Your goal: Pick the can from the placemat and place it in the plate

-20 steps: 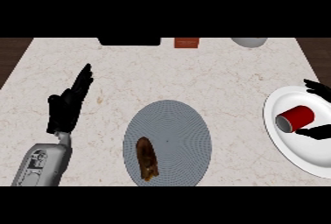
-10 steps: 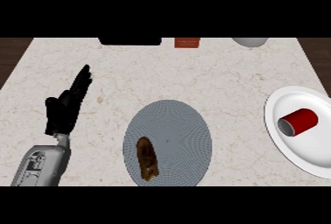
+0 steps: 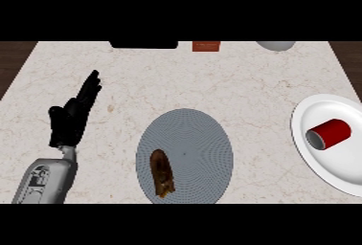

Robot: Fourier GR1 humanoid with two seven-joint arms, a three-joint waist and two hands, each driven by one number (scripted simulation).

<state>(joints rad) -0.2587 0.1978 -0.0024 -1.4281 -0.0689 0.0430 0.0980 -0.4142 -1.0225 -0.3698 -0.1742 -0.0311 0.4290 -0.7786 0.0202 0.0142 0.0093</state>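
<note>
The red metal can (image 3: 329,134) lies sideways in the round white plate (image 3: 332,168), right. Task looks done; the black left hand (image 3: 68,124) rests open, left.

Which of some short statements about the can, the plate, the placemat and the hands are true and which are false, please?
1. The red can lies on its side in the white plate. True.
2. The can rests on the grey placemat. False: the placemat holds a brown piece of food, not the can.
3. The left hand is open and holds nothing. True.
4. The right hand grips the can. False: no right hand is in view, and nothing touches the can.
</note>
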